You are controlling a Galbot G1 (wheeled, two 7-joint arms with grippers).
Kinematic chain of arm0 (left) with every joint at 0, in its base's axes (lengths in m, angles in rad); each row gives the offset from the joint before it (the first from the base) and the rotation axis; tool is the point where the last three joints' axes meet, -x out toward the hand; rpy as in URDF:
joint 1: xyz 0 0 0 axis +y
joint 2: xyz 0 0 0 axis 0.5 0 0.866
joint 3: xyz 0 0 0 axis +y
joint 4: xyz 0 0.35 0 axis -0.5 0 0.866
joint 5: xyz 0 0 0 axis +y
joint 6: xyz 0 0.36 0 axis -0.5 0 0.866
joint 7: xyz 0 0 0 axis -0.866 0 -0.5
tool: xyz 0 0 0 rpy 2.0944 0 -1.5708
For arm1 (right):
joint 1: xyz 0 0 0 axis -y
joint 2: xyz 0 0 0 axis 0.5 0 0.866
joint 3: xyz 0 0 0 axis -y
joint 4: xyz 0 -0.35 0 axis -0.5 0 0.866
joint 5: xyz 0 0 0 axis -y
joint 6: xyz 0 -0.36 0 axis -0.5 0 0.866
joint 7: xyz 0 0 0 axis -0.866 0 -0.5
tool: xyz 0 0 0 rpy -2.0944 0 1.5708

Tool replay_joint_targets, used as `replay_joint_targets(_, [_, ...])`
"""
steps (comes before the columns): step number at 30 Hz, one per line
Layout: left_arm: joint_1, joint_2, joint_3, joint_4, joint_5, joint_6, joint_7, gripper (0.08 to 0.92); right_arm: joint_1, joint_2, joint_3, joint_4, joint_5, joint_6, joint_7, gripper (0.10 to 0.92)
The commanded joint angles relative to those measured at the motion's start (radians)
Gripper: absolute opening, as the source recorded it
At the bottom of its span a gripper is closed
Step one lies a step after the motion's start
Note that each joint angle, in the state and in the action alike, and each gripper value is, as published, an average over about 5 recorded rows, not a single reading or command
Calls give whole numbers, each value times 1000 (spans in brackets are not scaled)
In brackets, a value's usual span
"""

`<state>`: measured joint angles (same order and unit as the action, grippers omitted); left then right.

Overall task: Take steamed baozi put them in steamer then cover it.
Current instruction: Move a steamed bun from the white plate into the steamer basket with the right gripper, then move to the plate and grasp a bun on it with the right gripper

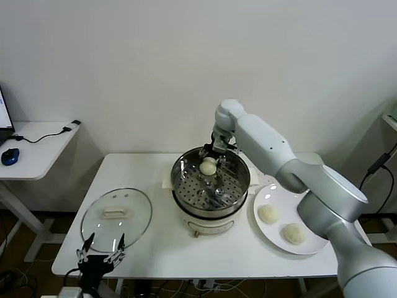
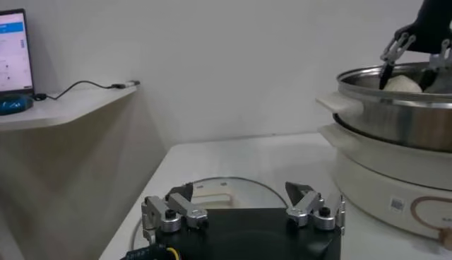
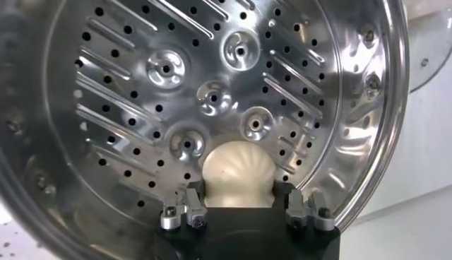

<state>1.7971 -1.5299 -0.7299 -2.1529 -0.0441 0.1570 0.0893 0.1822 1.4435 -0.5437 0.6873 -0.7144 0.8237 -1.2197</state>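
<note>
Now right hand (image 3: 240,205) inside steamer (image 1: 239,186), fingers loosely around one baozi (image 3: 238,173); left hand (image 2: 244,210) open.

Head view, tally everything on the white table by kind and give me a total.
Small round cream-white dough buns: 3 (one in the steamer, two on the plate)
Round shiny steel steamer basket on its white pot base: 1
Round clear glass lid with white handle: 1
Flat white plate: 1
Total: 6
</note>
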Motion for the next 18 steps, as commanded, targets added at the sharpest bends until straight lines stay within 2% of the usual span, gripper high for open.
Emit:
replay_joint_targets(1, [0, -2, 1, 3, 0, 0, 1, 823, -3, -8, -9, 10, 58, -39, -3, 709])
replay_joint_targets(5, [-2, -1, 2, 6, 0, 1, 2, 823, 32, -37, -29, 57, 214, -143, -102, 802])
replay_joint_targets(9, [-2, -1, 5, 6, -1, 2, 3, 823, 93, -76, -24, 98, 338, -218, -195, 821])
replay_joint_targets(12, [-3, -2, 7, 7, -1, 3, 4, 823, 139, -142, -38, 165, 428, -332, -231, 823])
replay_joint_targets(18, [-3, -1, 0, 9, -3, 10, 17, 823, 158, -403, -50, 426, 517, -853, -228, 823])
